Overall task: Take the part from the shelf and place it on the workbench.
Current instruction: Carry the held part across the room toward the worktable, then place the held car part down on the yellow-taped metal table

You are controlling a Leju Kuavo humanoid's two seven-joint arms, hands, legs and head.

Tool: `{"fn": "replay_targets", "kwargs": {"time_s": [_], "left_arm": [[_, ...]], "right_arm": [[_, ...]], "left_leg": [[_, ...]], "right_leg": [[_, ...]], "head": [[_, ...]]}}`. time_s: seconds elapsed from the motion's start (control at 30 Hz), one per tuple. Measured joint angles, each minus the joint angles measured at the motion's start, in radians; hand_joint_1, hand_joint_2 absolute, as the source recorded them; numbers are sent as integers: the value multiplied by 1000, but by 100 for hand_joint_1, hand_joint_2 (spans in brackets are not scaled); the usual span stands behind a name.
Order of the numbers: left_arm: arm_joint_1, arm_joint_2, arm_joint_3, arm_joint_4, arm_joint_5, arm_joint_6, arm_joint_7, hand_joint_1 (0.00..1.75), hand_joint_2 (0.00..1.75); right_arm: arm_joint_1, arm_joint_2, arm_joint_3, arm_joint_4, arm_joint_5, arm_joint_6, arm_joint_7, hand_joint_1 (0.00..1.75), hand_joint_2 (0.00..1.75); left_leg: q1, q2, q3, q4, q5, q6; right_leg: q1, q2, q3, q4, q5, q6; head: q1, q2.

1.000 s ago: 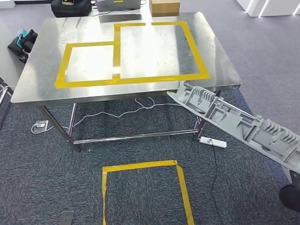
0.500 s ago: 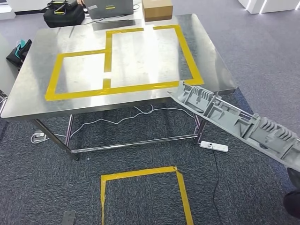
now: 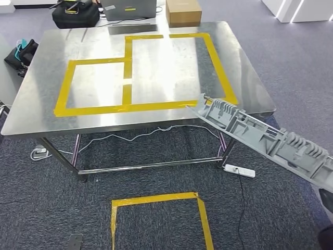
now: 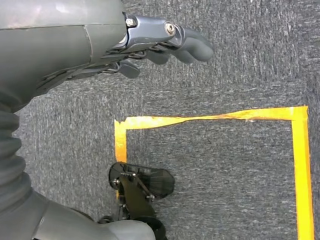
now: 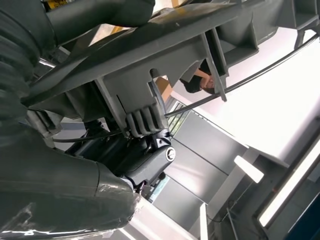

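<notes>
In the right wrist view, the right hand's [image 5: 149,160] dark fingers [image 5: 145,120] are wrapped against the ribbed underside of the part [image 5: 158,55], grasping it from below. The left hand [image 4: 151,42] hangs over the carpet [image 4: 226,60] with its fingers [image 4: 188,42] slightly curled and close together, released and holding nothing.

Seen from the head, the part [image 3: 267,138] is a long, pale grey plastic moulding with ribs and open pockets along its length. It slants in from the near right, and its far tip reaches over the near right edge of the surface [image 3: 35,104], above it rather than plainly resting on it.

The surface is a shiny, scuffed steel top on thin metal legs, marked with two adjoining rectangles of yellow tape [image 3: 129,107]. At its far edge stand a cardboard box [image 3: 183,11], a black bag [image 3: 76,13] and a laptop [image 3: 127,8].

The floor is a dark grey, rough-piled carpet. A white cable and a white power strip [image 3: 239,170] lie under the surface, and a yellow tape square [image 3: 157,199] sits on the near floor; the left wrist view shows the same square close up.
</notes>
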Motion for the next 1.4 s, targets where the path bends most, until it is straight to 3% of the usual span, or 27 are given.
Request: {"fn": "replay_targets", "kwargs": {"time_s": [0.1, 0.13, 0.27, 0.33, 0.43, 0.47, 0.5, 0.53, 0.6, 0.67, 0.77, 0.83, 0.87, 0.97, 1.0, 1.03, 1.1, 1.17, 1.2, 1.3, 1.33, 1.4], "left_arm": [[0, 0, -4, 0, 4, 1, 0, 0, 175], [-1, 0, -5, 0, 5, 1, 0, 0, 175], [-4, 2, -10, 0, 7, 2, 3, 0, 175], [-7, 3, -13, 0, 7, 2, 2, 0, 175], [-7, 1, -15, 0, 7, 1, 3, 0, 175], [-6, 1, -15, 0, 7, 1, 3, 0, 175], [-4, 1, -15, 0, 7, 1, 3, 0, 175], [-3, 1, -16, 0, 7, 0, 3, 0, 175], [-2, 2, -16, 0, 7, -2, 3, 0, 175], [0, 3, -17, 0, 7, -3, 3, 0, 175], [0, 4, -19, 0, 10, -5, 3, 0, 175], [-1, 4, -20, 0, 12, -7, 3, 0, 175], [-1, 5, -20, 0, 13, -7, 3, 0, 175], [-1, 6, -21, 0, 14, -9, 3, 0, 175], [0, 6, -21, 0, 14, -10, 3, 0, 175], [1, 5, -22, 0, 14, -10, 3, 0, 175], [2, 6, -22, 1, 16, -10, 3, 0, 175], [1, 6, -22, 1, 19, -10, 3, 0, 175], [1, 6, -23, 1, 21, -9, 3, 0, 175], [-1, 7, -26, 1, 24, -7, 3, 0, 175], [-2, 8, -27, 1, 25, -6, 3, 0, 175], [-4, 7, -28, 1, 26, -5, 3, 0, 175]], "right_arm": [[1, 0, 0, 0, 1, 4, 0, 175, 175], [1, 0, 0, 1, 1, 5, 0, 175, 175], [6, 1, -1, 0, 4, 6, 3, 175, 175], [9, 1, -1, -1, 5, 6, 3, 175, 175], [10, 1, -1, -1, 5, 6, 3, 175, 175], [11, 1, -1, -1, 5, 6, 3, 175, 175], [13, 1, -1, -1, 5, 6, 3, 175, 175], [14, 1, -1, -1, 5, 6, 3, 175, 175], [15, 1, -2, -1, 5, 6, 3, 175, 175], [16, 1, -3, -2, 5, 6, 3, 175, 175], [23, 2, -9, -6, 6, 6, 4, 175, 175], [29, 1, -17, -8, 8, 7, 4, 175, 175], [30, 1, -20, -9, 9, 7, 4, 175, 175], [39, 2, -26, -8, 15, 8, 5, 175, 175], [44, 2, -27, -8, 20, 10, 6, 175, 175], [48, 2, -28, -8, 25, 13, 7, 175, 175], [56, 3, -29, -9, 40, 20, 9, 175, 175], [66, 6, -31, -9, 59, 27, 15, 175, 175], [73, 7, -33, -10, 71, 29, 18, 175, 175], [95, 12, -48, -15, 106, 29, 31, 175, 175], [102, 14, -54, -16, 118, 29, 37, 175, 175], [114, 19, -69, -18, 143, 28, 54, 175, 175]], "left_leg": [[0, -2, 36, 1, -29, -9], [-1, -2, 43, 2, -37, -14], [-4, -2, 50, 9, -47, -35], [-2, -1, 13, 76, -45, -46], [3, 0, -115, 250, -99, -60], [4, 0, -147, 277, -117, -61], [3, 0, -165, 276, -115, -59], [3, 0, -167, 246, -90, -56], [-2, 1, -145, 135, 8, -43], [-9, 0, -127, 47, 58, -30], [-9, -1, -103, 10, 59, -16], [-6, -1, -77, 4, 60, -2], [-5, 0, -67, 4, 55, 4], [-8, -1, -43, 4, 32, 10], [-8, -2, -32, 5, 22, 10], [-8, -3, -18, 5, 12, 9], [-8, -5, 13, 5, -12, 4], [-10, -7, 34, 7, -34, -5], [-11, -8, 40, 7, -41, -11], [-12, -6, 43, 21, -48, -26], [-12, -5, 28, 47, -53, -31], [-7, -3, -36, 150, -84, -45]], "right_leg": [[-1, -1, 42, -167, 123, 0], [0, -1, 56, -212, 142, -3], [2, 1, 79, -244, 146, -34], [-3, 1, 94, -250, 141, -44], [-4, 1, 114, -257, 123, -50], [-4, 2, 122, -257, 116, -50], [-4, 3, 133, -257, 107, -50], [-3, 4, 146, -257, 98, -49], [-2, 4, 174, -259, 78, -44], [0, 6, 190, -265, 59, -34], [2, 7, 217, -272, 49, -14], [3, 3, 213, -235, 25, -7], [3, 2, 189, -188, 1, -5], [3, 2, 71, -17, -67, 1], [3, 2, 46, -2, -64, 2], [3, 1, 38, -22, -41, 2], [3, 1, 55, -136, 59, 0], [5, -1, 75, -225, 125, -9], [7, -1, 79, -241, 136, -15], [5, 1, 97, -248, 131, -35], [2, 0, 106, -253, 130, -39], [-2, -1, 120, -260, 123, -46]], "head": [[0, 0], [1, 0], [1, 0], [-3, 0], [-7, 0], [-7, 0], [-7, 0], [-7, 0], [-7, 0], [-7, 0], [-6, 0], [-1, 0], [1, 0], [4, 0], [4, 0], [4, 0], [5, 0], [6, 0], [6, 0], [6, 0], [4, 0], [1, 0]]}}
